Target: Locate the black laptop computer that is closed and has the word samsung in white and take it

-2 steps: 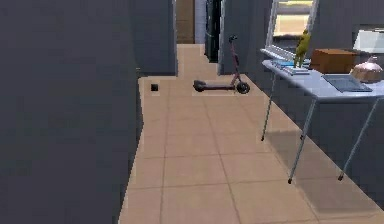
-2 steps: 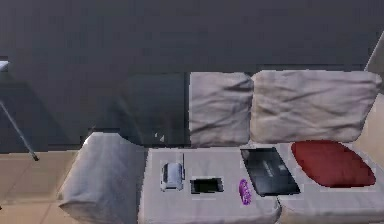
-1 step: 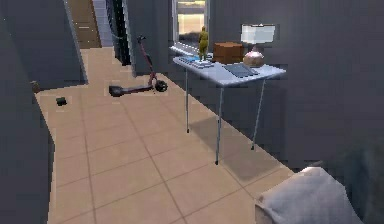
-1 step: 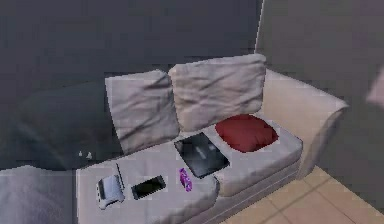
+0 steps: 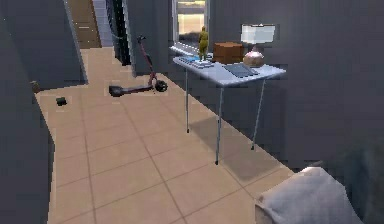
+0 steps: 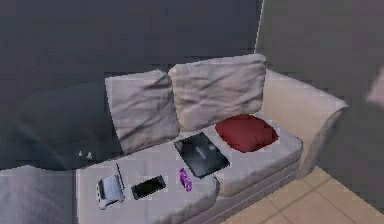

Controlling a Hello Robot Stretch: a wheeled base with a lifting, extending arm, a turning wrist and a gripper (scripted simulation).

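Note:
A flat black closed laptop [image 6: 203, 156] lies on the seat of a pale sofa [image 6: 300, 110] in the arm side view. It sits just left of a dark red cushion [image 6: 247, 132]. Left of the laptop on the same seat lie a small purple thing [image 6: 185, 179], a black phone-like slab [image 6: 148, 187] and a white boxy thing [image 6: 109, 189]. Two pale back cushions [image 6: 215, 92] stand behind them.
In the forward view a white table [image 5: 200, 66] on thin legs carries a lamp [image 5: 257, 42], a brown box [image 5: 228, 52], a yellowish statue [image 5: 203, 42] and a flat grey thing [image 5: 240, 71]. A scooter [image 5: 140, 82] stands on the tiled floor beyond. A small dark thing [image 5: 61, 101] lies at the left.

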